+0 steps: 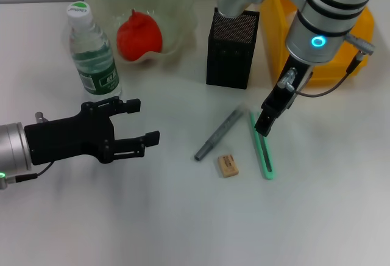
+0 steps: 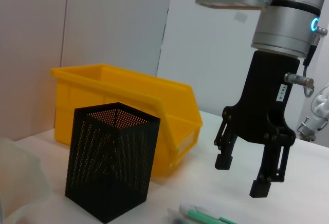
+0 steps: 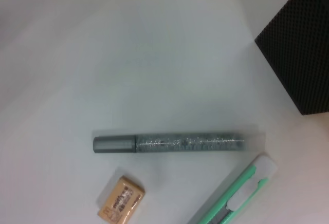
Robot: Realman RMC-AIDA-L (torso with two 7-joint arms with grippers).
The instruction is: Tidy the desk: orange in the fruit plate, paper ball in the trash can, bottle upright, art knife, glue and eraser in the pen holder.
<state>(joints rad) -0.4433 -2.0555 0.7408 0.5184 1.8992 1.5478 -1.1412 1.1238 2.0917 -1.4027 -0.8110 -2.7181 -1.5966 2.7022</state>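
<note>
The orange (image 1: 139, 35) lies in the pale-green fruit plate (image 1: 177, 0). The bottle (image 1: 91, 52) stands upright beside the plate. The black mesh pen holder (image 1: 230, 49) stands in front of the yellow trash can (image 1: 274, 31). The silvery glue stick (image 1: 219, 135), the green art knife (image 1: 262, 150) and the tan eraser (image 1: 228, 165) lie on the table. My right gripper (image 1: 264, 125) hangs open and empty just above the knife's far end; it also shows in the left wrist view (image 2: 240, 176). My left gripper (image 1: 143, 121) is open and empty, low at the left. The paper ball is out of view.
The right wrist view shows the glue stick (image 3: 175, 143), the eraser (image 3: 122, 206), the art knife (image 3: 236, 196) and a corner of the pen holder (image 3: 300, 49). The left wrist view shows the pen holder (image 2: 113, 167) and the trash can (image 2: 123, 95).
</note>
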